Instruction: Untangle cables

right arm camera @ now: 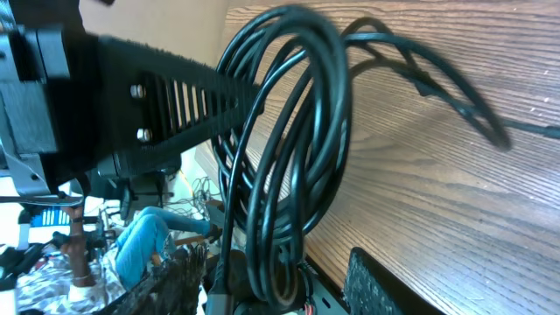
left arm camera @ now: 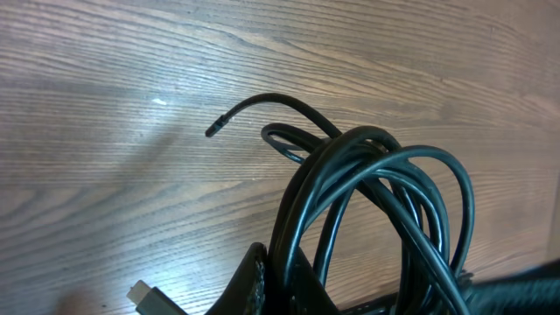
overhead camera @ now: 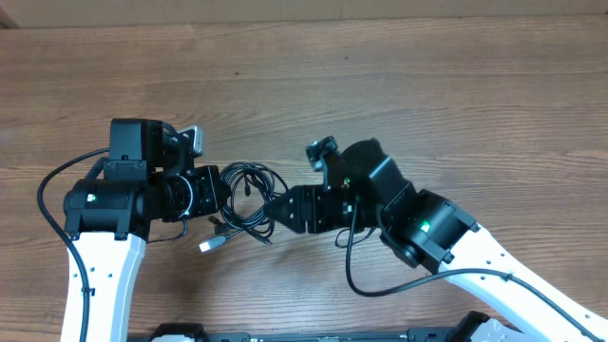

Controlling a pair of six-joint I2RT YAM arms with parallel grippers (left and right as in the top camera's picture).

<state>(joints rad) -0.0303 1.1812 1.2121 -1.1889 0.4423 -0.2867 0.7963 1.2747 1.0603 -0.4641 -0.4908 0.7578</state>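
Silver metal shows nearest the robot's side: a small flat plug (overhead camera: 207, 245) hanging above the brown wood-grain worktop (overhead camera: 427, 76), at the end of one cord. Just beyond it sits the item under inspection, the thin black flexible cables (overhead camera: 249, 198), wound together in one loose many-looped coil between the two arms.

The left pincer (overhead camera: 217, 193) is against the coil's left edge. Its wrist view shows two dark fingertips (left arm camera: 254, 282) with cords clamped between them. The right pincer (overhead camera: 271, 211) meets the coil from the other side with its jaws standing apart. The loops hang from the left pincer's slatted black fingers into the right one's gap, not pinched there. Farther off, a single free cord end (left arm camera: 214, 129) arcs clear of the coil.

Assessment: light, limp and smooth-sheathed. The cords will likely sag and slide rather than hold a shape, and loops will drag one another if pulled hard. The run of cord looks robust; the plug necks are the probable weak point.

Recommended hold: one pincer anchors the body of the coil. The other takes a single strand close behind a plug or the free end, where one cord can be singled out. Gripping mid-loop would likely tighten the tangle.
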